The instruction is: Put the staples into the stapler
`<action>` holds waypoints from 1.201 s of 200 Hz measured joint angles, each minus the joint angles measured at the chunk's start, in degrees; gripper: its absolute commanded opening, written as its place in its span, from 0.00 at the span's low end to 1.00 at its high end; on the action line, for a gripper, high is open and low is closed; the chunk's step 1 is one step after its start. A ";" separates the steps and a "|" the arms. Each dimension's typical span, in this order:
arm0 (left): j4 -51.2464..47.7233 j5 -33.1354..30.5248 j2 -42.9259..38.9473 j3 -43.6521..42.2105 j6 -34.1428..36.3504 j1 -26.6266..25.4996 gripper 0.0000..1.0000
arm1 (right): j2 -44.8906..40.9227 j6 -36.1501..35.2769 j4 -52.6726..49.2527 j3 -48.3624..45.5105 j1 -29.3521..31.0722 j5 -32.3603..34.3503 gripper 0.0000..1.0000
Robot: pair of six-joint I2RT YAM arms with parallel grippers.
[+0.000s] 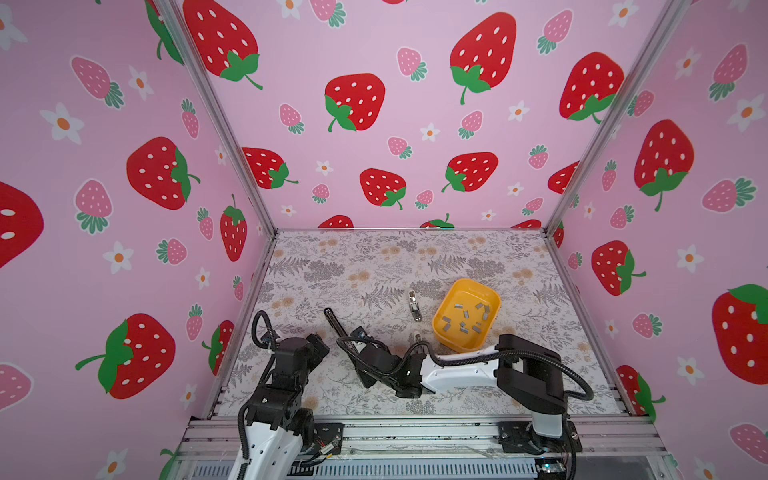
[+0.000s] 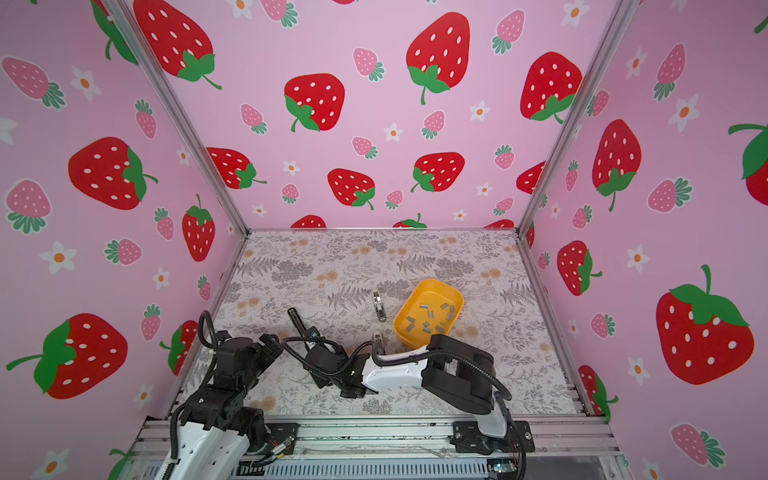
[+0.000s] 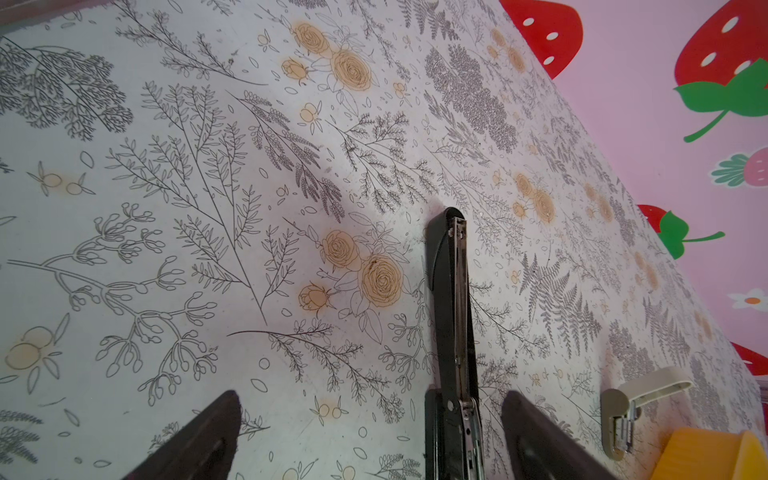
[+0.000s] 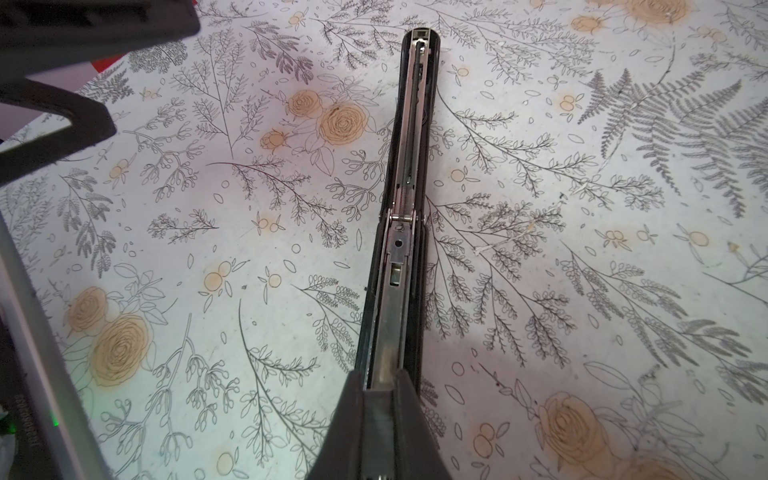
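Probably a robot lab test booth, strawberry-print walls [image 1: 395,62], aluminium frame [image 1: 415,432], floral tabletop [image 1: 353,266]

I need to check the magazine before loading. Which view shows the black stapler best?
The right wrist view: the black stapler lies open, its metal channel visible along its length, the right gripper shut on a staple strip over one end. The left wrist view shows the stapler side-on; both top views show only its far part.
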 measured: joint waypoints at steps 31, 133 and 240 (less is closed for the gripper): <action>0.00 0.00 0.00 -0.02 0.00 0.00 0.99 | 0.20 -0.07 -0.11 0.28 -0.20 -0.09 0.08; 0.00 -0.02 -0.04 -0.11 0.00 0.00 0.99 | 1.57 -0.09 -0.33 1.16 -0.33 -0.81 0.08; 0.02 -0.02 -0.07 -0.37 0.00 0.00 0.99 | 1.57 -0.11 -0.42 1.16 -0.33 -0.70 0.08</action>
